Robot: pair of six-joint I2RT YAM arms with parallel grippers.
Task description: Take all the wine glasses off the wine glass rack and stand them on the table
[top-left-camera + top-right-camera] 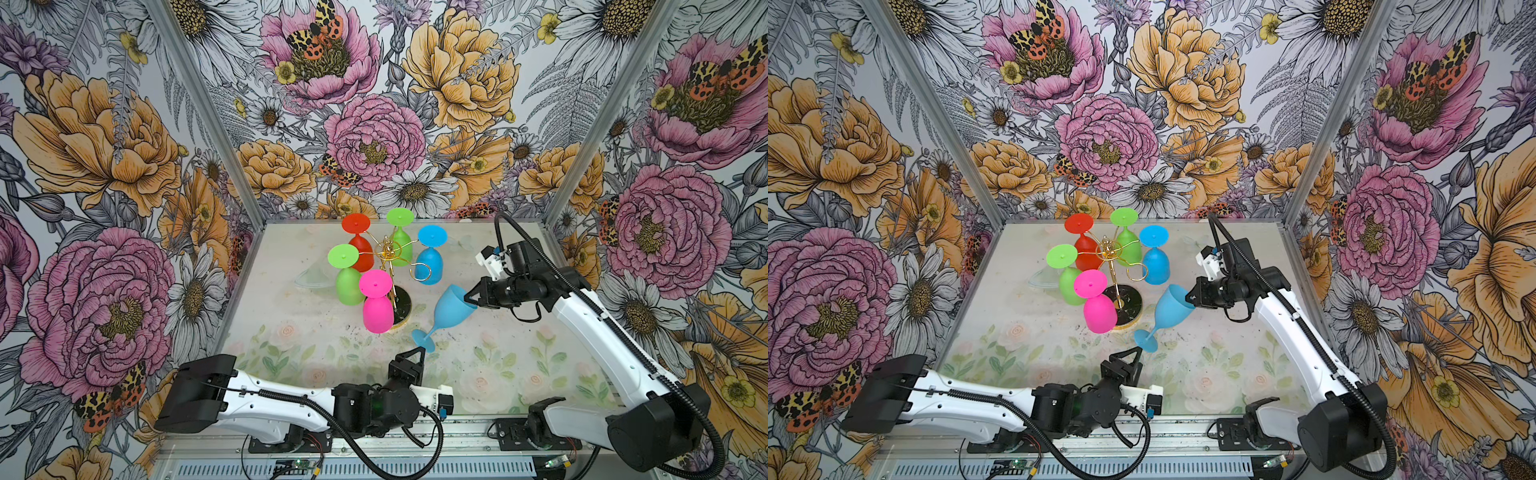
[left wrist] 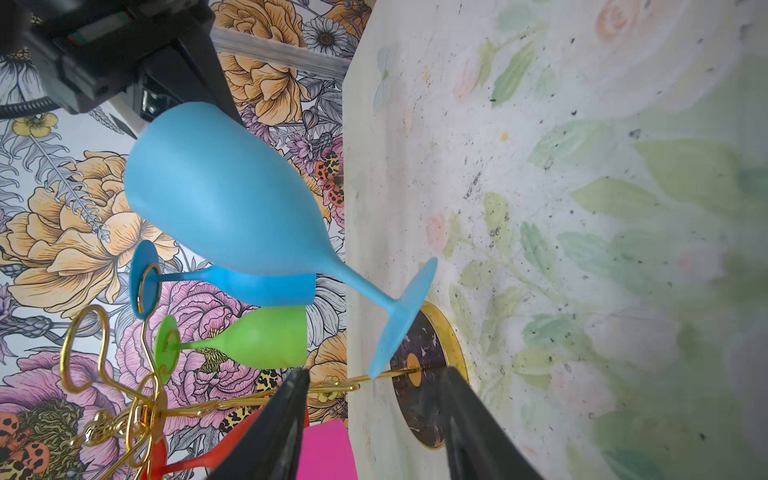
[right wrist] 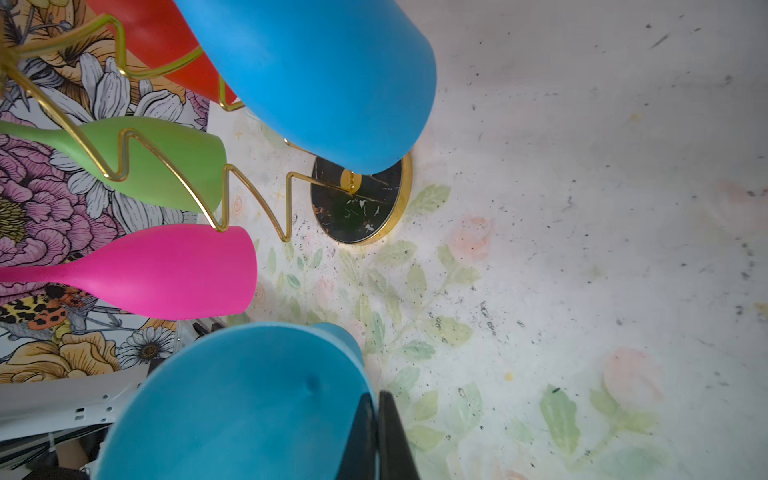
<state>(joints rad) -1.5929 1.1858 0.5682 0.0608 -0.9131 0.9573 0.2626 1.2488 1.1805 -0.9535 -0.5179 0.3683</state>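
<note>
Light-blue wine glass (image 1: 451,305) clear of the wine glass rack (image 1: 387,250), pinched by the right gripper (image 1: 470,298).

In both top views the glass leans in front and to the right of the rack's round black base, bowl up, foot low over the table (image 1: 519,357); whether the foot touches it cannot be told. The right gripper's jaws are closed on the bowl's rim wall, one finger (image 3: 360,436) inside. The left gripper (image 1: 415,353) sits just below the foot, jaws apart and holding nothing. Five hanging glasses (image 1: 429,262) stay bowl-down on the rack's loops, the pink glass (image 1: 377,313) nearest the front.
</note>
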